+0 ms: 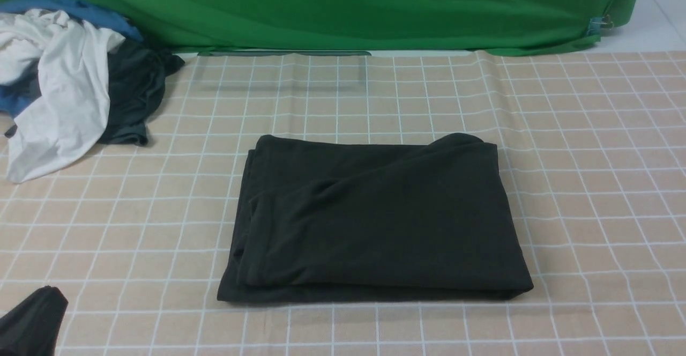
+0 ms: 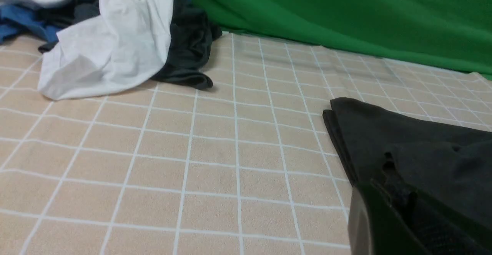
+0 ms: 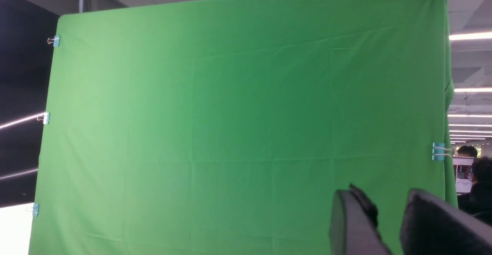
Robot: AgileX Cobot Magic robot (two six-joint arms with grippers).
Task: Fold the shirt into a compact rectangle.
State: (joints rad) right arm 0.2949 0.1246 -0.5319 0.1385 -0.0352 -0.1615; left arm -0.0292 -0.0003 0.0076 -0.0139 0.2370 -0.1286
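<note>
The black shirt (image 1: 375,222) lies folded into a thick rectangle in the middle of the checked tablecloth, with layered edges along its left and front sides. No print or label shows. My left gripper (image 1: 40,302) sits at the near left corner of the front view, well apart from the shirt. In the left wrist view its dark jaws (image 2: 378,193) are pressed together with nothing between them, and the shirt's corner (image 2: 415,143) lies just beyond. My right gripper (image 3: 382,195) is outside the front view. It points up at the green backdrop, its fingers apart and empty.
A heap of clothes lies at the back left: a white garment (image 1: 59,88), a dark grey garment (image 1: 134,88) and blue cloth (image 1: 80,10). A green backdrop (image 1: 348,7) hangs along the table's far edge. The beige checked tablecloth (image 1: 589,157) covers the table.
</note>
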